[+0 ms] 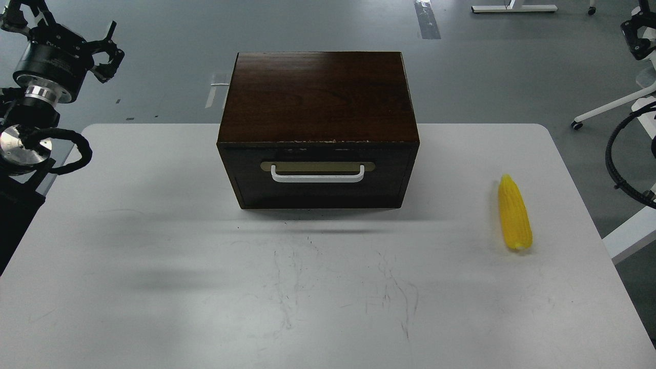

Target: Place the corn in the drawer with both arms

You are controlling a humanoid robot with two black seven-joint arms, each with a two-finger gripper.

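Nothing readable is showing anywhere in the head view. The dark wooden box [318, 92], its brass-coloured plate [318, 166] and the white table [154, 256] are carrying no lettering, label, brand or number.

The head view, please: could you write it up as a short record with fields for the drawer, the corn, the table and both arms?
drawer: shut, white bar handle facing the robot
box: dark brown wood, middle of the table, chipped top front edge
corn: yellow, lying on the table right of the box, apart from it, untouched
table: white, scuffed
left gripper: raised at far left, fingers apart, empty
right gripper: at the right edge, state unclear
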